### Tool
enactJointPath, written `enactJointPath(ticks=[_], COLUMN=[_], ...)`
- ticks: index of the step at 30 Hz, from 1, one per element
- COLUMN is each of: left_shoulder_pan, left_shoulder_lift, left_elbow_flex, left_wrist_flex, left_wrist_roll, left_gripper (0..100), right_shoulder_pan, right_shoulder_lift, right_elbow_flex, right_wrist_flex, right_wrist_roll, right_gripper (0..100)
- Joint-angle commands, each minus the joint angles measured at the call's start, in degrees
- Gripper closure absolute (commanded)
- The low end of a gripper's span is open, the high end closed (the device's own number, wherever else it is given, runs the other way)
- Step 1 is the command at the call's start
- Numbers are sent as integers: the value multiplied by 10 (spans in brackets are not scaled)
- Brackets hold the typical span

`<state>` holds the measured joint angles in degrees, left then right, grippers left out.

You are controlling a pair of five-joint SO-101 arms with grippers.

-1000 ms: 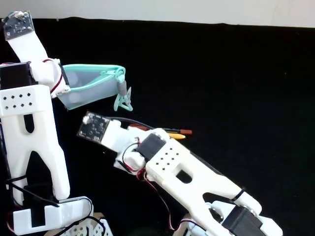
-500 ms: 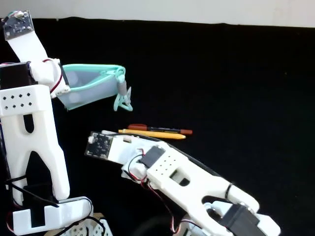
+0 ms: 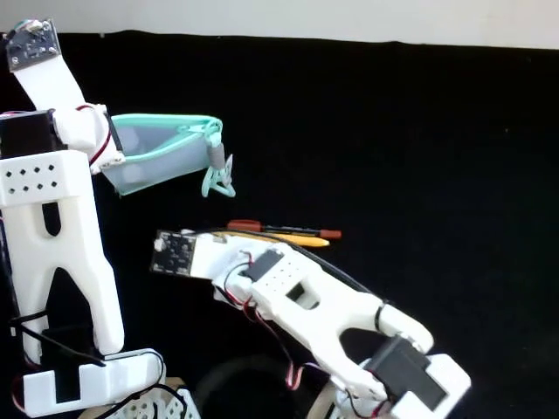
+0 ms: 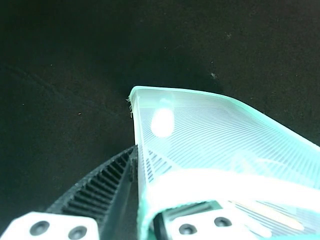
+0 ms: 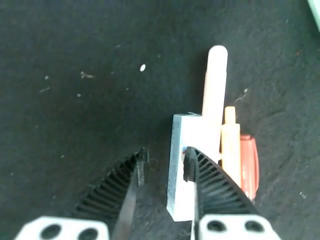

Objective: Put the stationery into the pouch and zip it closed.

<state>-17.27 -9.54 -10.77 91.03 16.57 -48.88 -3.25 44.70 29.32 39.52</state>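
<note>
Black table [image 3: 437, 131] — pouch [image 3: 162, 150], pens [image 3: 297, 232], eraser [image 5: 186, 131]

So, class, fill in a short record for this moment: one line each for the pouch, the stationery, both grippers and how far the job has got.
Pouch: mint green, mouth open, zip pull hanging at its far end.
Left gripper: shut on the pouch's edge.
Stationery: white block and pens lying side by side on the black table.
Right gripper: open, low over the white block.
Progress: stationery not yet in the pouch, zip not closed.
</note>
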Motion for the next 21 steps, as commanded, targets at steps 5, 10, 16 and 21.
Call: enactJointPath(ticks=[5,10,16,21], left_shoulder_pan=[7,7,7,7], left_shoulder_lift=[-1,-1,-1,-1], left_elbow_flex=[-16,-16,-15,-15], left_wrist_flex=[-11,-13,-15,-15], left_wrist_roll=[3,3,3,3], left_gripper=[993,993,993,993], right_shoulder_pan=[7,16,22,36], right_shoulder_lift=[65,67,44,42], right_elbow_flex=[-73,-85,-85,-115], right_wrist_flex=[-7,-5,-5,-6], right_wrist_roll=[6,5,4,-37], right_gripper=[868,868,868,868])
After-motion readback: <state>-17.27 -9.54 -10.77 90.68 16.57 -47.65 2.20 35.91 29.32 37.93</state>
